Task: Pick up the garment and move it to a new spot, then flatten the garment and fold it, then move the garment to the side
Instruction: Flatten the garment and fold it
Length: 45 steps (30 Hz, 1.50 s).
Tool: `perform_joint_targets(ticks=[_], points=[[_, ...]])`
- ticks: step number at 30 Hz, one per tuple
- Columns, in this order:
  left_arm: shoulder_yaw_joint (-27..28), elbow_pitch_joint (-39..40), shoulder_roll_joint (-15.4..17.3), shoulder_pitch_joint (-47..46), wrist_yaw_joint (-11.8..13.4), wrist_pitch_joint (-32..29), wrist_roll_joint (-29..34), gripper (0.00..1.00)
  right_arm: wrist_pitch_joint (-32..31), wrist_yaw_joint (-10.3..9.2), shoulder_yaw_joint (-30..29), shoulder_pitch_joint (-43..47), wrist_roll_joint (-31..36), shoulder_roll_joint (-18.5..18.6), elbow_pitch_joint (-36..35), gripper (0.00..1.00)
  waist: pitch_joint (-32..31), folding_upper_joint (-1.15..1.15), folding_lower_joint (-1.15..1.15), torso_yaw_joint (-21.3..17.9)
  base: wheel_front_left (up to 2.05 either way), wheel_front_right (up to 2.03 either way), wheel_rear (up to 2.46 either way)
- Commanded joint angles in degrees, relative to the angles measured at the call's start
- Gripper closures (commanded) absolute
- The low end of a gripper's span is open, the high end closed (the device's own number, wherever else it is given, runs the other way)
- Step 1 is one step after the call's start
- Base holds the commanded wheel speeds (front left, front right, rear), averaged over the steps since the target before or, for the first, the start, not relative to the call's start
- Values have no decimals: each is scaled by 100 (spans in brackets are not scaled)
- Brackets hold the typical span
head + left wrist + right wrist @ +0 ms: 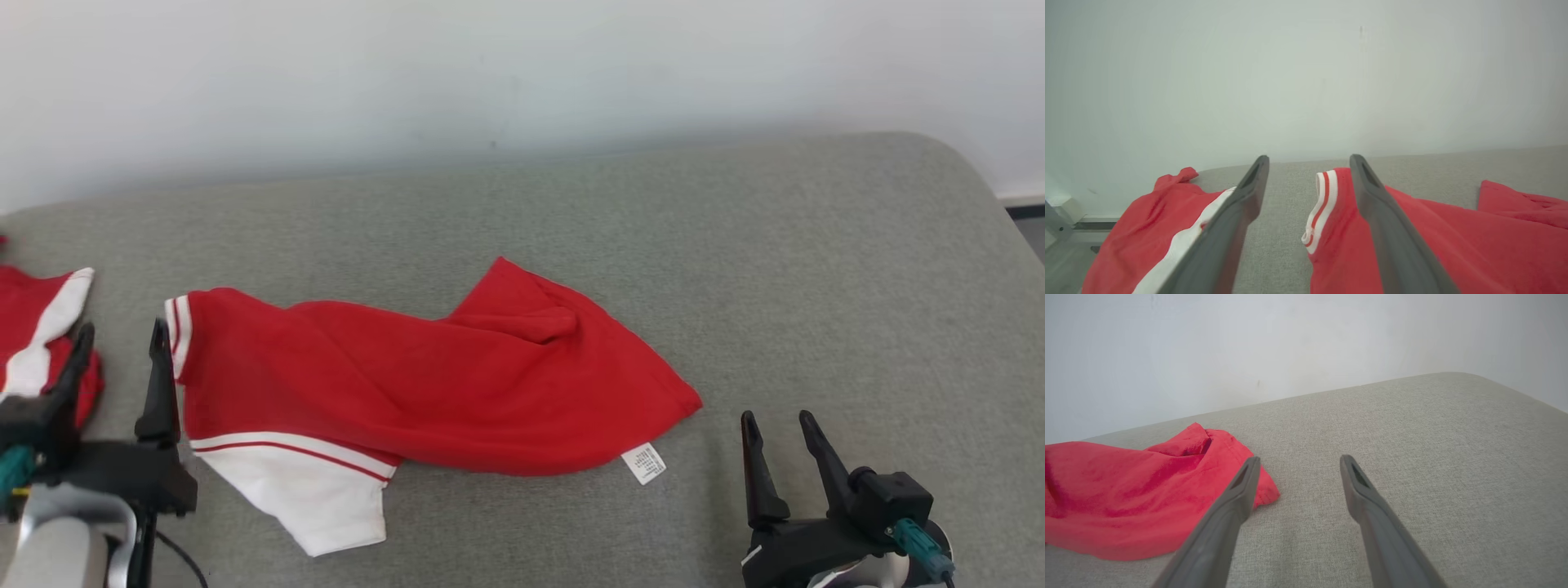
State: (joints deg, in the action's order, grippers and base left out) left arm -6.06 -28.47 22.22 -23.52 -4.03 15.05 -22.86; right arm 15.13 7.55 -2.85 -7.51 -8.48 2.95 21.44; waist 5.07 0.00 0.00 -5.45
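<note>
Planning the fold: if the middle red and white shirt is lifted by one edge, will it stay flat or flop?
Probably flops: the shirt lies in soft folds with a bunched ridge, so it should drape from any pinch. Likely light; it looks thin. Pushed, it may wrinkle on the textured grey surface.

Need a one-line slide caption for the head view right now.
Crumpled red-and-white garment on the grey fabric surface, flanked by the open left gripper and open right gripper, neither holding it.
</note>
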Motion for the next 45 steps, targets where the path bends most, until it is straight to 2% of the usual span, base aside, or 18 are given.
perform_joint_targets(ticks=[1,7,12,19,30,45], points=[[66,139,-48,203,48,16,100,0,3,-13,8,70,46,-15,-2,0,-138,0,0,173,0,0,0],[399,1145,-319,1039,193,17,412,0,3,-13,-1,147,72,-13,-7,0,-244,0,0,359,0,0,0],[509,1770,-606,1549,214,18,635,0,3,-13,-6,166,125,-13,-31,0,-279,0,0,454,0,0,0],[775,2499,-1101,2077,86,18,839,0,3,-13,5,195,159,-13,-61,0,-293,0,0,474,0,0,0],[1189,2520,-1506,2721,29,18,1375,0,3,-13,-48,279,205,-13,-33,0,-325,0,0,451,0,0,0],[1391,2484,-1733,2649,-139,19,1551,0,-79,-13,6,-83,418,49,193,0,-304,0,0,570,0,0,0]])
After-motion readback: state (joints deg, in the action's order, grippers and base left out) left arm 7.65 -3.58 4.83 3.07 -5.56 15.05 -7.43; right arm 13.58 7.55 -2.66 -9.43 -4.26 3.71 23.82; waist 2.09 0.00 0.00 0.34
